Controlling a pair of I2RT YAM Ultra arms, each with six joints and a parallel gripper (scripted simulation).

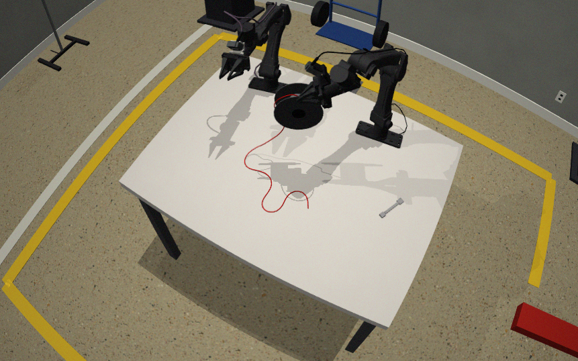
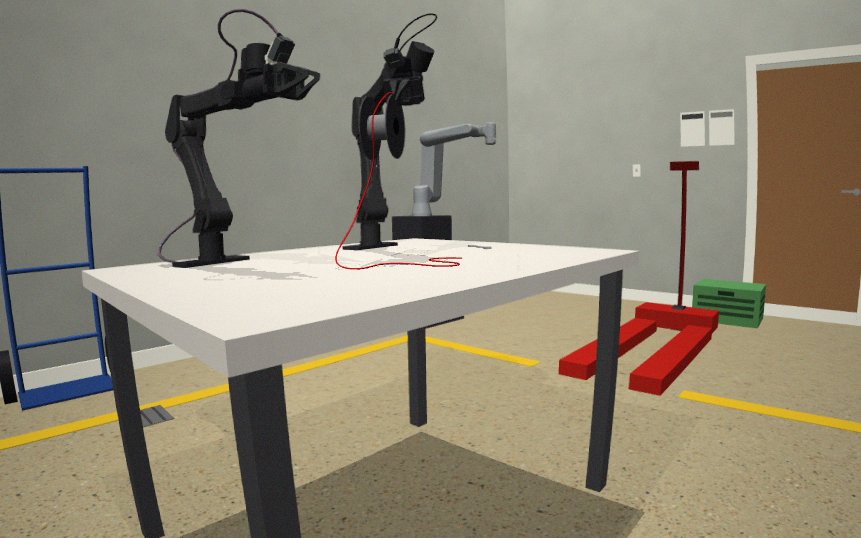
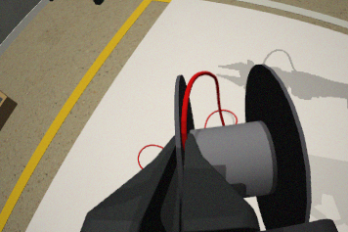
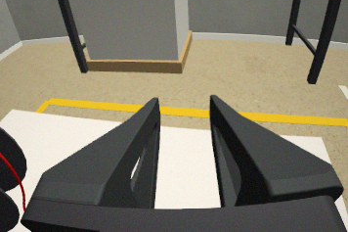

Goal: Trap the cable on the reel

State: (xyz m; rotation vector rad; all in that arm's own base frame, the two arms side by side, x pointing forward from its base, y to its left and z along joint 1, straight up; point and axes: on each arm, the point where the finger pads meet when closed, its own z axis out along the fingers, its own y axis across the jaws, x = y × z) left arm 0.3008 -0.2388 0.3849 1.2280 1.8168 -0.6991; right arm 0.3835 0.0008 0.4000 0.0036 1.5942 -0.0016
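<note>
The black reel [image 1: 299, 112] [image 2: 383, 127] [image 3: 240, 151] with a grey hub hangs high above the white table [image 1: 326, 251] [image 2: 286, 307]. My left gripper [image 1: 311, 92] [image 2: 393, 93] [image 3: 184, 141] is shut on one flange of it. The red cable [image 1: 245, 160] [image 2: 357, 200] [image 3: 189, 102] is pinned under a finger against that flange's inner face, hangs down, and lies in loops on the table. My right gripper [image 1: 230, 74] [image 2: 313, 74] [image 4: 184, 105] is partly open and empty. It is raised well to the side, apart from the reel and cable.
A small grey dumbbell-shaped piece [image 1: 391, 207] [image 2: 480, 246] lies on the table far from the arms. Off the table stand a blue hand truck [image 1: 349, 27] [image 2: 38, 281], a grey arm on a pedestal [image 2: 440, 143] and a red pallet jack [image 2: 653, 341].
</note>
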